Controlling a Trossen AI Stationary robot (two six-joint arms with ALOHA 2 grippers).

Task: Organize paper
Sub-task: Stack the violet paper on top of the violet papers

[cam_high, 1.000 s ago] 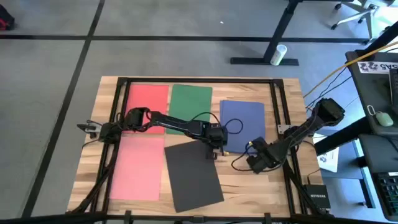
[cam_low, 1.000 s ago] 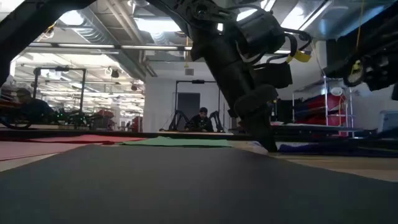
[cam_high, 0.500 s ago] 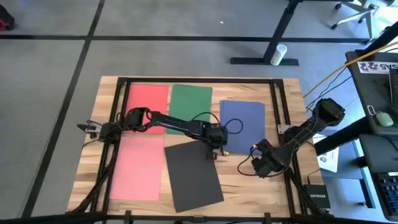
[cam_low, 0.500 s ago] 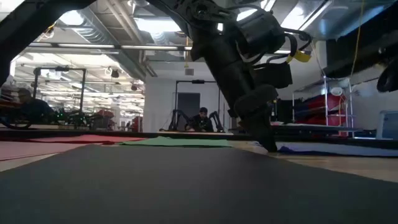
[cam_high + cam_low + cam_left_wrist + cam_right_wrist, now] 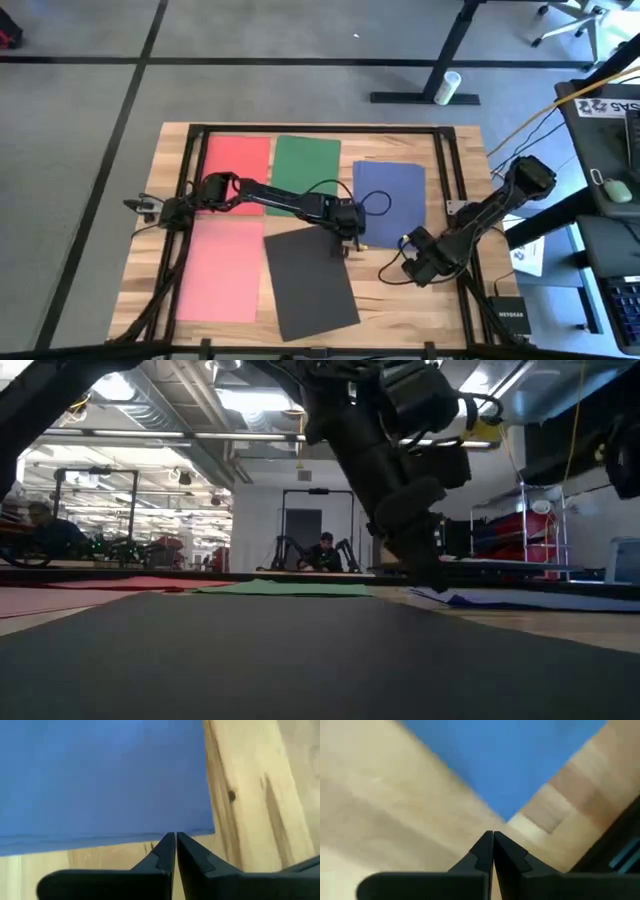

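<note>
Five sheets lie on the table. Nearest the front edge, at about six o'clock from the table's middle, is the grey sheet, skewed against the others; the pink sheet sits beside it at eight o'clock. The left gripper rests at the grey sheet's far corner, close to the table's middle, with its fingers pressed together and nothing between them. The right gripper hangs at four o'clock, just off the near corner of the blue sheet, fingers likewise pinched flat and empty (its wrist view shows only that blue corner and bare wood). Farther back, red sits at eleven o'clock and green at twelve, both squared up.

My reading is that the risk lies in thin paper lying flat on wood. A closed tip pushing down to drag the grey sheet straight could buckle or crease it instead of sliding it. Too little pressure and the tip would skate over the surface. A slide towards blue might ride over its edge, or shove it askew. The two arms are near each other, so crossing paths could bring a knock.
</note>
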